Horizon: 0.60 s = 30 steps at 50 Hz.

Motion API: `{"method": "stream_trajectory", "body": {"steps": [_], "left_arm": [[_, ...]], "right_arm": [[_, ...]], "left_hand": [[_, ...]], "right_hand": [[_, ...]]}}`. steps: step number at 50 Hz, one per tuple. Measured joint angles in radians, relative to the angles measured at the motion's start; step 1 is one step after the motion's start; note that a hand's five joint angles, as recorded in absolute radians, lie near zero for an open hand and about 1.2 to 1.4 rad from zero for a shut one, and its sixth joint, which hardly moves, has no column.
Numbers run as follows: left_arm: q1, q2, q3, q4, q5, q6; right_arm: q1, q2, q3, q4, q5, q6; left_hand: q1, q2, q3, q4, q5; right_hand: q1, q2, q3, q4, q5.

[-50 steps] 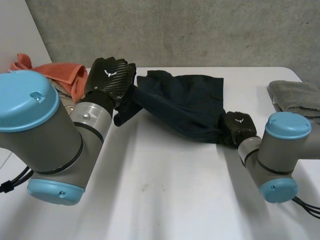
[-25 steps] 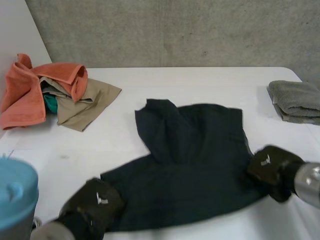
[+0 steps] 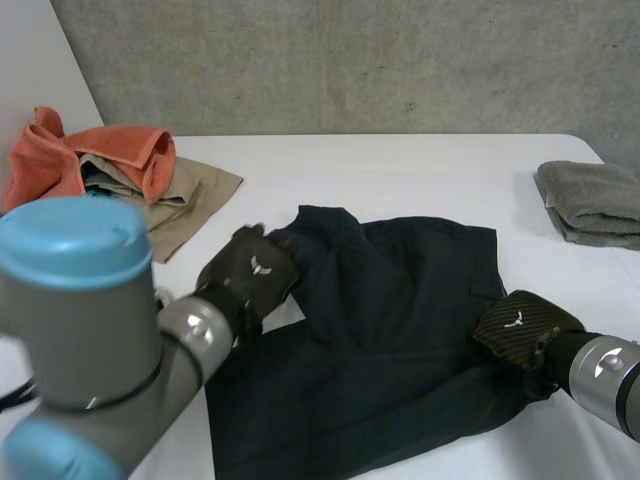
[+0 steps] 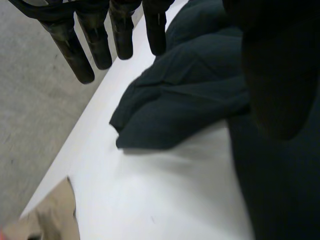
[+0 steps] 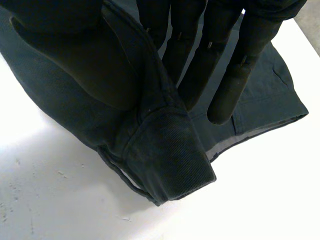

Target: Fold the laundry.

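Note:
A dark navy garment lies spread and creased on the white table. My left hand hovers at the garment's left edge. Its fingers are straight and apart from the thumb, holding nothing, with a bunched fold of the garment lying past the fingertips. My right hand is at the garment's right edge. There the thumb and fingers pinch a thick hem of the garment, lifting it a little off the table.
An orange towel lies over a tan cloth at the back left, with a bit of teal between them. A folded grey towel sits at the back right. My left arm fills the near left.
The garment was pulled from the back of the table toward the front and laid down. My left hand has let go and opened, moving up along the left edge. The right hand keeps its pinch.

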Motion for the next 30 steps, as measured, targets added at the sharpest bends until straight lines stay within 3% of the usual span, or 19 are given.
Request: {"method": "stream_trajectory", "body": {"steps": [6, 14, 20, 22, 23, 24, 26, 30], "left_arm": [[0.073, -0.231, 0.203, 0.055, 0.191, 0.029], [0.111, -0.484, 0.455, 0.059, 0.366, 0.045], [0.128, -0.581, 0.543, 0.058, 0.430, 0.065], [0.130, -0.602, 0.557, 0.059, 0.437, 0.068], [0.131, -0.611, 0.563, 0.060, 0.437, 0.069], [0.132, -0.614, 0.566, 0.061, 0.436, 0.069], [0.133, -0.624, 0.571, 0.063, 0.427, 0.070], [0.134, -0.626, 0.570, 0.065, 0.373, 0.072]], "right_arm": [[-0.001, 0.002, 0.018, -0.034, 0.000, 0.011], [-0.001, 0.011, 0.035, -0.062, 0.001, 0.011], [-0.002, 0.027, 0.043, -0.077, 0.001, 0.012], [-0.004, 0.033, 0.047, -0.082, 0.002, 0.012], [-0.006, 0.036, 0.048, -0.084, 0.002, 0.012], [-0.006, 0.037, 0.049, -0.085, 0.002, 0.012], [-0.009, 0.043, 0.053, -0.090, 0.002, 0.012], [-0.011, 0.051, 0.055, -0.096, 0.002, 0.011]], "left_hand": [[0.127, 0.124, 0.127, 0.125, 0.123], [0.216, 0.213, 0.222, 0.221, 0.217], [0.234, 0.236, 0.242, 0.243, 0.242], [0.438, 0.430, 0.418, 0.417, 0.408], [0.703, 0.656, 0.660, 0.657, 0.640], [0.703, 0.656, 0.660, 0.657, 0.640], [0.882, 0.899, 0.901, 0.897, 0.861], [0.882, 0.930, 0.930, 0.934, 0.870]], "right_hand": [[0.000, 0.000, 0.000, 0.000, 0.000], [0.000, 0.000, 0.000, 0.000, 0.000], [0.000, 0.000, 0.000, 0.000, 0.000], [0.000, 0.000, 0.000, 0.000, 0.000], [0.000, 0.000, 0.000, 0.000, 0.000], [0.000, 0.000, 0.000, 0.000, -0.001], [0.000, 0.000, 0.000, 0.000, 0.000], [0.000, 0.000, 0.000, 0.000, 0.000]]}}
